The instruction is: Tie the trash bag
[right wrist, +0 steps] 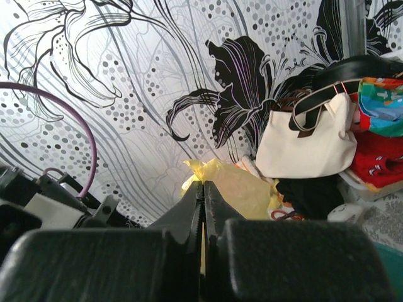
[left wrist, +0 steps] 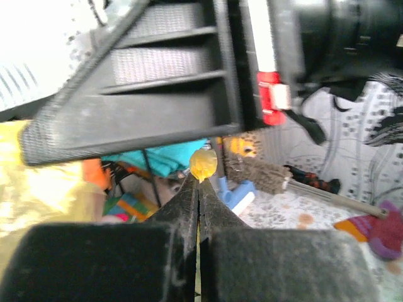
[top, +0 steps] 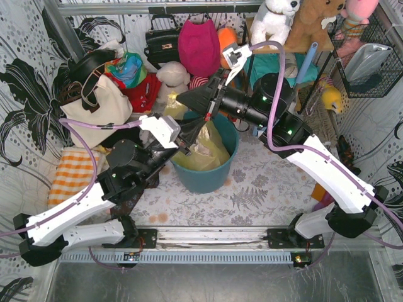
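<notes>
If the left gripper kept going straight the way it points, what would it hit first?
Probably the right gripper. Its black body fills the left wrist view just past the left gripper, which is shut on a pinch of the trash bag. How far apart they are is unclear.

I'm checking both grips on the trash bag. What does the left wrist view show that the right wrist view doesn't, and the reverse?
Left wrist only: a brush lying on the table. Right wrist only: the cream tote bag against the flowered wall. Both: a shut gripper, the left gripper in one and the right gripper in the other, pinching yellow trash bag plastic at its tips.
</notes>
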`<state>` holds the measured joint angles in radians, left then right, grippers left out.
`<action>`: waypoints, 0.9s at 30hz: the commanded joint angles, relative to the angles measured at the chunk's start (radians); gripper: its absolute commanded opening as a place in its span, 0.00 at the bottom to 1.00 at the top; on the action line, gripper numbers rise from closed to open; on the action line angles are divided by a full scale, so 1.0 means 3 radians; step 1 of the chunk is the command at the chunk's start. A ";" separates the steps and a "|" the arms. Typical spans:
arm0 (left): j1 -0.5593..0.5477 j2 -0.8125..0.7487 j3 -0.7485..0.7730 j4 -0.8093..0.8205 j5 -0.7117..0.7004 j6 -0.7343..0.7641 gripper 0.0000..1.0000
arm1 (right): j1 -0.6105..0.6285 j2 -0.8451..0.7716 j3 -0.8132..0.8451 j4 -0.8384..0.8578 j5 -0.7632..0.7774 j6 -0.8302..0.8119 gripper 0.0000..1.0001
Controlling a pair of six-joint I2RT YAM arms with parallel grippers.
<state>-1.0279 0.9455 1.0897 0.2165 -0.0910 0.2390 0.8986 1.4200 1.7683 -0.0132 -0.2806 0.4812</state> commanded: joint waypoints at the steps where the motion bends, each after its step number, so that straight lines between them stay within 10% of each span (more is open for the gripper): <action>1: -0.0012 0.0069 0.0137 0.0112 -0.0691 0.0111 0.00 | 0.0022 -0.0212 -0.0196 0.0212 -0.0018 0.0103 0.00; 13: -0.0010 -0.0176 -0.0211 0.0381 -0.0909 0.0080 0.00 | 0.0022 -0.0705 -0.1115 0.0169 0.0822 0.0046 0.00; 27: -0.0011 -0.0175 -0.0126 0.0378 -0.1117 0.0087 0.00 | 0.0022 -0.0939 -0.1556 0.0617 0.0433 -0.0314 0.00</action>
<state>-1.0279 0.8879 1.0279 0.2787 -0.3626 0.2565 0.8986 1.1954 1.3163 0.0761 -0.1184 0.4465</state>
